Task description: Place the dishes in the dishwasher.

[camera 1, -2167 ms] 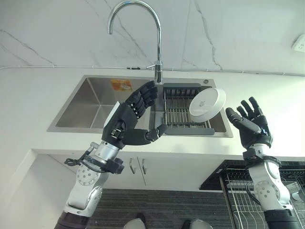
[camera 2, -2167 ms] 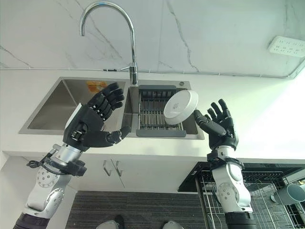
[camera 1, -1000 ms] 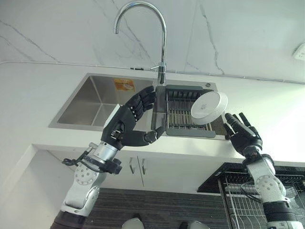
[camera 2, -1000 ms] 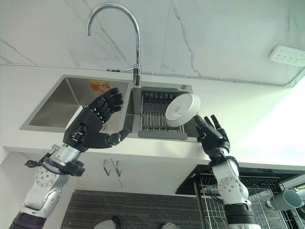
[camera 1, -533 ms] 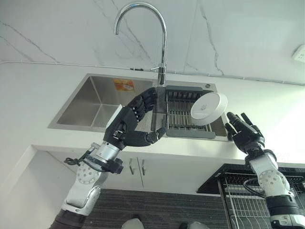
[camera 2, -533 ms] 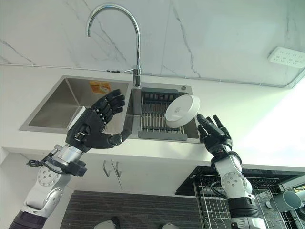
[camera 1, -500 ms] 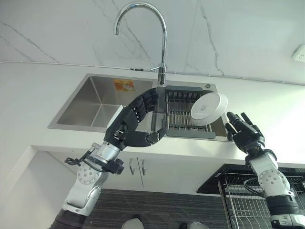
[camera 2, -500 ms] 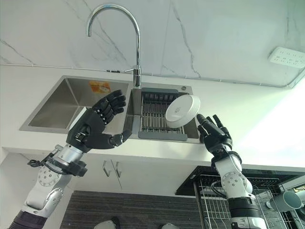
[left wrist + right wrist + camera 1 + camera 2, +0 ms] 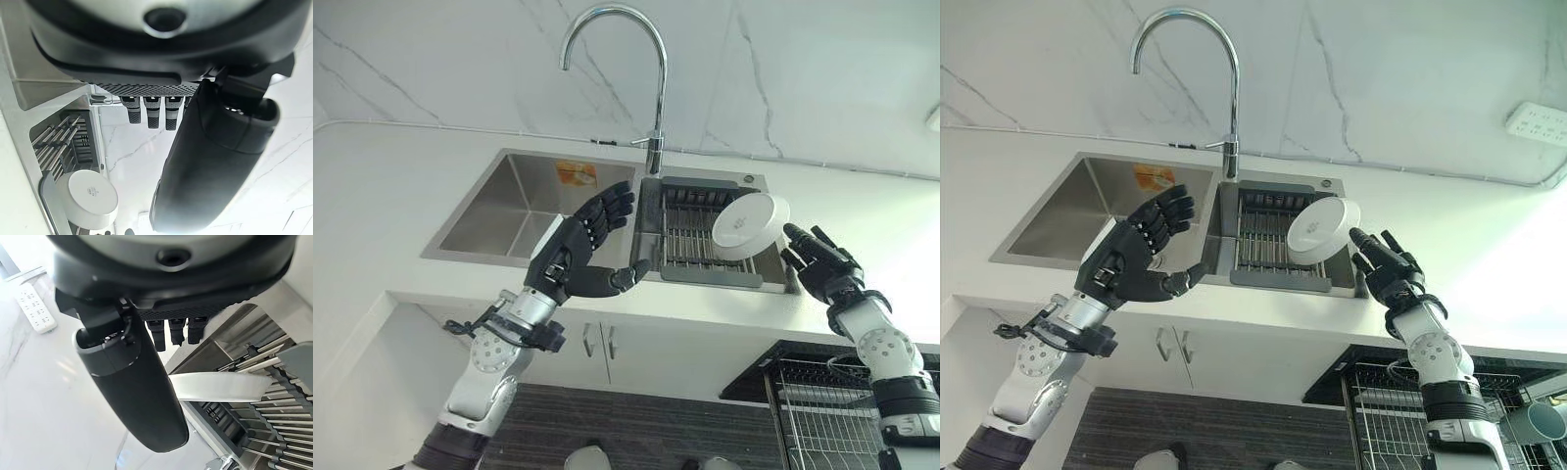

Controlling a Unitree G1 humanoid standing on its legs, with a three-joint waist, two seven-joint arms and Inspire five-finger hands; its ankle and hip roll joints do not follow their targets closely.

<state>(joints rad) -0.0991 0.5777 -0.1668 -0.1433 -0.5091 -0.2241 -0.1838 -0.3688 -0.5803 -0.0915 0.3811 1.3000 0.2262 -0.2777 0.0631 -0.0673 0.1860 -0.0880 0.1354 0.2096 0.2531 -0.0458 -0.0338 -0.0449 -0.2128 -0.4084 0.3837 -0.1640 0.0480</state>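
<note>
- Left eye view shows my right hand (image 9: 824, 266) now closer to the bowl (image 9: 750, 226) than a second ago, fingers spread and holding nothing; the grasp seems close.
- My left hand (image 9: 576, 257) stays raised over the sink (image 9: 489, 211), fingers relaxed and empty.
- White, round, shallow bowl leans tilted on the drying rack (image 9: 690, 235) inside the sink; the dishwasher rack (image 9: 1391, 411) waits below.

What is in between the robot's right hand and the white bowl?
Nothing: in the right eye view the right hand, fingers straight, sits right beside the white bowl, which leans in the drying rack.
</note>
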